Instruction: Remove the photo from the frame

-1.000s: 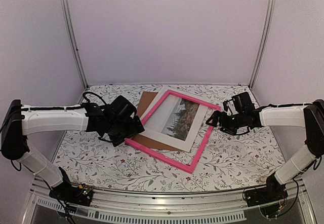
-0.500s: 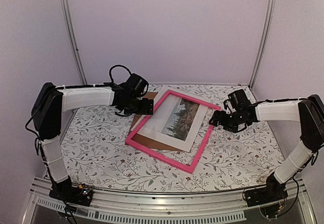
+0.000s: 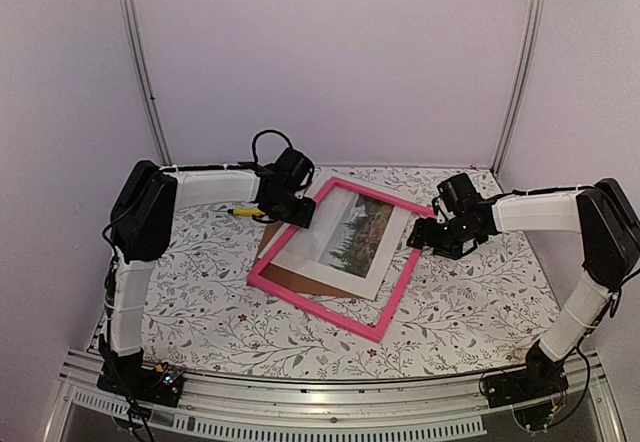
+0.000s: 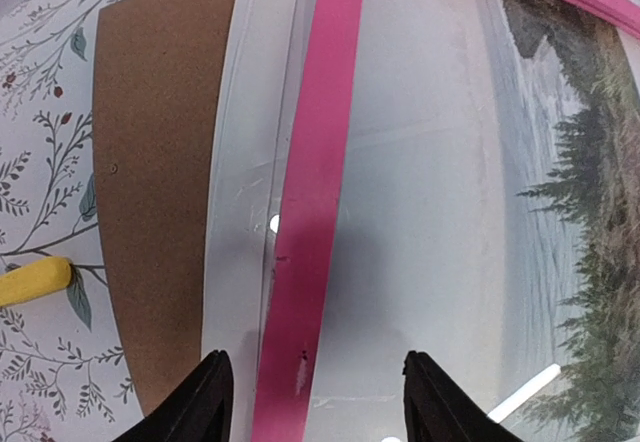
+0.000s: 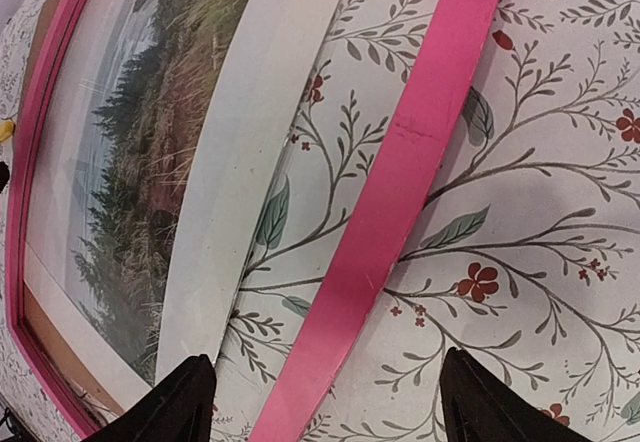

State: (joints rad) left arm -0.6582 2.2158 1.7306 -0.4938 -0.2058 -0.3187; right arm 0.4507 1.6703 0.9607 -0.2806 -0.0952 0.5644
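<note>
The pink frame (image 3: pixel 314 307) lies flat on the flowered table, askew over the photo (image 3: pixel 345 232). The photo's white border pokes out past the frame's far-left bar. My left gripper (image 3: pixel 298 217) hovers over that bar. In the left wrist view its jaws (image 4: pixel 315 392) stand open astride the pink bar (image 4: pixel 310 212), with the photo's border (image 4: pixel 420 212) beneath, and nothing is gripped. My right gripper (image 3: pixel 418 237) is at the frame's right bar. In the right wrist view it (image 5: pixel 330 402) is open astride the bar (image 5: pixel 400 212), and the photo (image 5: pixel 150 142) lies to the left.
A brown backing board (image 3: pixel 300 280) lies under the photo and sticks out on the left (image 4: pixel 150 162). A small yellow object (image 3: pixel 243 212) rests on the table beside the left arm. Metal posts and plain walls close in the back and sides.
My left arm has swung from the frame's near-left corner to its far-left bar. My right gripper has stayed at the frame's right bar. The frame and photo have not moved.
</note>
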